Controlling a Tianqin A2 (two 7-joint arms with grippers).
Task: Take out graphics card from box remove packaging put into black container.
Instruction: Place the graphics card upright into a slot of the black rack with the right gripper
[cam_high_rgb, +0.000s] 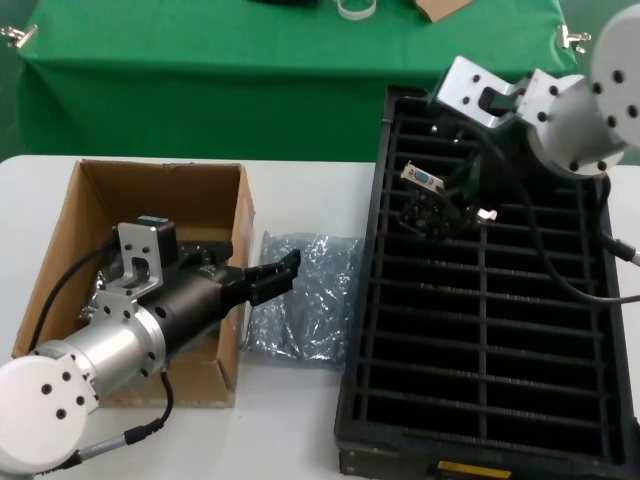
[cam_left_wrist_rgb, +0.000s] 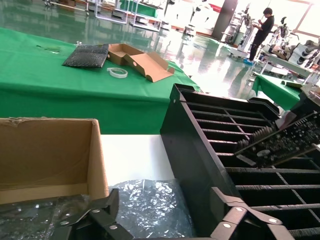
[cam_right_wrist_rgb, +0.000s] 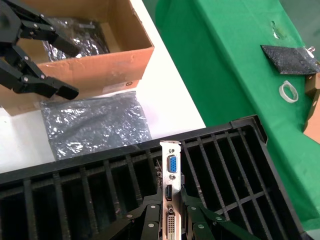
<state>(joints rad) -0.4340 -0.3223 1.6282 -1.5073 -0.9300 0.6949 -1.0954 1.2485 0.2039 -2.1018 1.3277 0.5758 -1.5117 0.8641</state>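
right gripper clamps graphics card | left gripper agape, empty | no legible labels

Behind the white table stands a table under a green cloth, and on it lie a dark crinkled bag, a small roll of tape and an opened flat cardboard piece. Far off across the shiny floor a person in black stands by some benches.

Brown box, shiny grey packaging — black slotted container, silver bracket with blue port.
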